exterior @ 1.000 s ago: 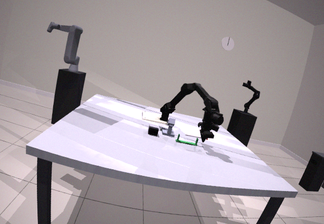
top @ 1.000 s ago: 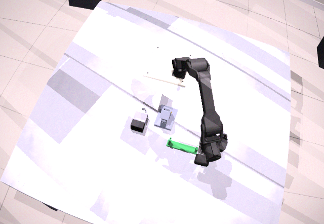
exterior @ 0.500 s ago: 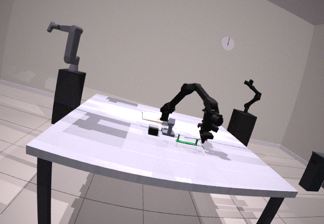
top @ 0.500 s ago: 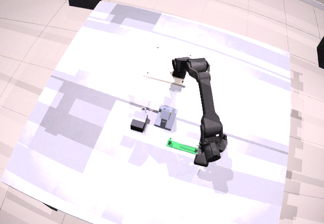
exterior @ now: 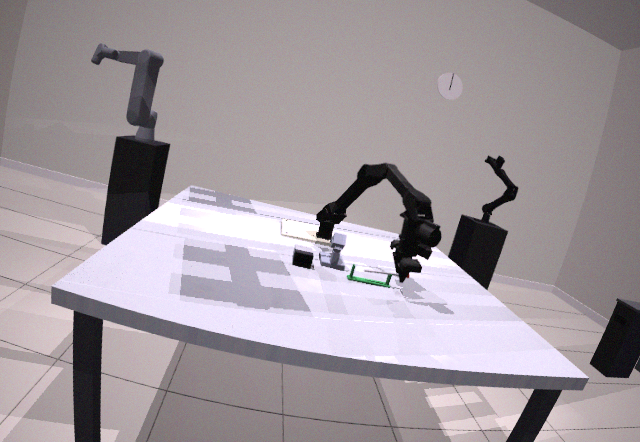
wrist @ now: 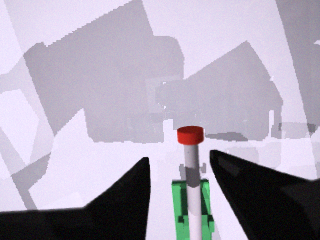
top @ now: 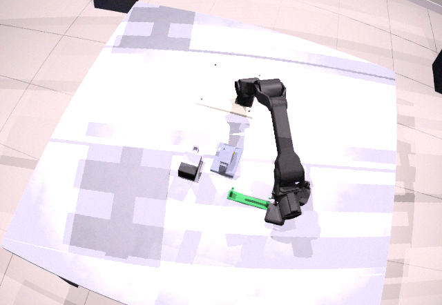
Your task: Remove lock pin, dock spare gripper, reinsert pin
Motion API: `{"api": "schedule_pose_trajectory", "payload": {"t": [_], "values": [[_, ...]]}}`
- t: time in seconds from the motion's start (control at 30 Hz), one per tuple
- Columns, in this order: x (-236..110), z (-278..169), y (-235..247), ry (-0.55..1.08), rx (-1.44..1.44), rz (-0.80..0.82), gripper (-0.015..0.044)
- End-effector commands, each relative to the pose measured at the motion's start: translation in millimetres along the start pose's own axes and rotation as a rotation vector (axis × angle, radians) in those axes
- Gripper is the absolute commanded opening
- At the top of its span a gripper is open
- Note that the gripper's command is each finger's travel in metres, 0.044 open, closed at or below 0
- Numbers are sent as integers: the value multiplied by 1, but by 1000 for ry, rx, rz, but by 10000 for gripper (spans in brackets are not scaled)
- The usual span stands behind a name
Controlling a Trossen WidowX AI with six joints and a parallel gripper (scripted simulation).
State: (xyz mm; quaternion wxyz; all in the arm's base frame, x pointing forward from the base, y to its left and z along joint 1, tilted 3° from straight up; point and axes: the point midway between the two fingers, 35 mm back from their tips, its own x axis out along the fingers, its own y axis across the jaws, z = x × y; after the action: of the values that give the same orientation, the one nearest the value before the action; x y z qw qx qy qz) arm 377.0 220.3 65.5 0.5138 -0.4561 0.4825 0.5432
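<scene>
Table (top: 107, 223): one pin (wrist: 192, 185), one open gripper (wrist: 180, 172).

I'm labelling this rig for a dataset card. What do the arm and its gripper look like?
The arm is uniform dark grey to black, with boxy, angular links and rounded joint housings. No cables, logos or markings show. The gripper has two plain black fingers that taper to pointed wedge tips, with no visible pads.

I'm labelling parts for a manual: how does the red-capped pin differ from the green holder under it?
The lock pin is a round white rod with a red cap; the green holder is a flat green strip. The pin is narrower than the holder, and its capped end overhangs the holder's end. Both lie in line between the fingers of the open gripper.
</scene>
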Motion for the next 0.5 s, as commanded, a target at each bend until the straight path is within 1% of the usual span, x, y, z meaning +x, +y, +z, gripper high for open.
{"api": "schedule_pose_trajectory", "payload": {"t": [0.0, 0.47], "values": [[-10, 2, 1, -1, 0, -2, 200], [-41, 2, 10, 14, 2, 27, 200]]}}
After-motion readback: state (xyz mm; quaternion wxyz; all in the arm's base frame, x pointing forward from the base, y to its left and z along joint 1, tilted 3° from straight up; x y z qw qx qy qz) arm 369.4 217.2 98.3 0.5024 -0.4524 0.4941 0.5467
